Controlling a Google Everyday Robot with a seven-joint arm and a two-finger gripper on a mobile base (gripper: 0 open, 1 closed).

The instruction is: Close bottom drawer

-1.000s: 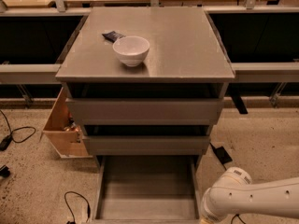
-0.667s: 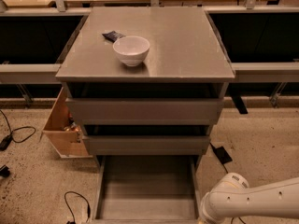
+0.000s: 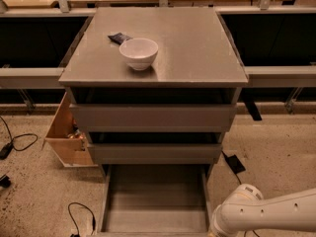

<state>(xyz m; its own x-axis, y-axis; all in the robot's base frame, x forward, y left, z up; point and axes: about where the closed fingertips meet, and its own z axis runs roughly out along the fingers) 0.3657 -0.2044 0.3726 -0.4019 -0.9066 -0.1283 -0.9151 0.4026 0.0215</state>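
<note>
The bottom drawer (image 3: 155, 201) of the grey cabinet is pulled far out towards me, and its long shallow grey tray is bare. Its front panel lies at the lower edge of the view and is mostly cut off. The mid-width drawer (image 3: 154, 153) and the widest drawer (image 3: 152, 117) above it stick out only a little. My white arm (image 3: 266, 214) comes in from the lower right, with its elbow beside the drawer's front right corner. The gripper is at the bottom edge of the frame, just in view.
A white bowl (image 3: 138, 53) and a small dark packet (image 3: 120, 37) sit on the cabinet top (image 3: 197, 48). A wooden box (image 3: 66, 132) stands left of the cabinet. Cables (image 3: 17, 142) lie on the speckled floor at left; a black flat piece (image 3: 233, 162) lies at right.
My arm has slid lower in the view. The drawers, bowl and packet have not moved.
</note>
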